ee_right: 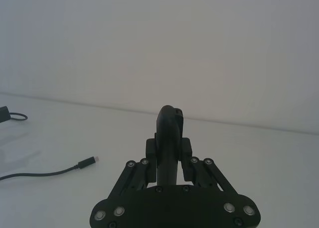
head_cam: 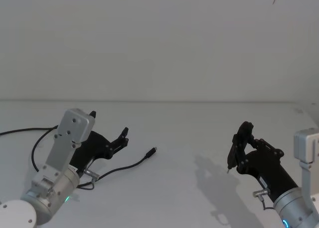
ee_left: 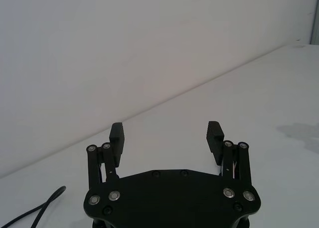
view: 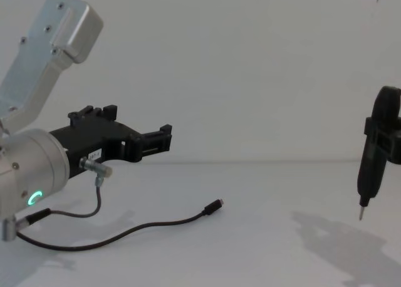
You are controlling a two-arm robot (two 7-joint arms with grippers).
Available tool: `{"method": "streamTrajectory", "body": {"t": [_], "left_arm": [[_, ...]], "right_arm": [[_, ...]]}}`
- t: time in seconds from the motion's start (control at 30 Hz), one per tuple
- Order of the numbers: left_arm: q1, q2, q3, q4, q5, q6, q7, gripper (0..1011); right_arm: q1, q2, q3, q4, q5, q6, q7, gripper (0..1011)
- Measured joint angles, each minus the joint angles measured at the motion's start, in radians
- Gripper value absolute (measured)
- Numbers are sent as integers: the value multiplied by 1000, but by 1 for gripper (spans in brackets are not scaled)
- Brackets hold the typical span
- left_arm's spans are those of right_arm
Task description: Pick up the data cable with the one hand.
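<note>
Hovering over the left side of the white table [head_cam: 199,123], the left gripper [ee_left: 166,131] has its two ribbed black fingers spread wide with nothing between them. It is angular matt plastic on a silver cylindrical wrist with a green ring light [view: 32,198]. A short grey lead [view: 97,180] loops down from its side.

The data cable [view: 169,222] lies flat on the table below and just to the right of that gripper. It is thin, black and limp, and it curves gently. Its slim plug [view: 213,206] sits at the right-hand, farther end, a little beyond the fingertips. From there the cord runs back to the left and nearer, passing beneath the gripper's body. So its long axis lies roughly along the line the gripper is pointing. I'd judge the grasp calls for a drop downward with a small reach forward, and the fingers may need turning to close across the cord.

The left arm is clearly the nearer one. The right gripper [ee_right: 169,148] hangs well apart on the right, pressed together on a black pen-shaped tool [view: 369,168]. The tool's metal tip points down, clear of the table.
</note>
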Motion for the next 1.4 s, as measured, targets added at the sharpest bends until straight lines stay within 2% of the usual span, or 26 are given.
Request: {"method": "streamTrajectory", "body": {"t": [0.3, 0.6, 0.97, 1.17, 1.4], "left_arm": [[-34, 6, 14, 18, -8, 35, -59, 1001], [-102, 24, 37, 51, -32, 132, -166, 1001], [-195, 47, 50, 107, -76, 288, -312, 1001], [-238, 50, 57, 141, -98, 341, -374, 1001], [-301, 54, 85, 191, -117, 398, -468, 1001]], "right_arm": [[0, 0, 0, 0, 0, 0, 0, 279], [0, 0, 0, 0, 0, 0, 0, 279], [0, 0, 0, 0, 0, 0, 0, 279], [0, 0, 0, 0, 0, 0, 0, 279], [0, 0, 0, 0, 0, 0, 0, 279]]}}
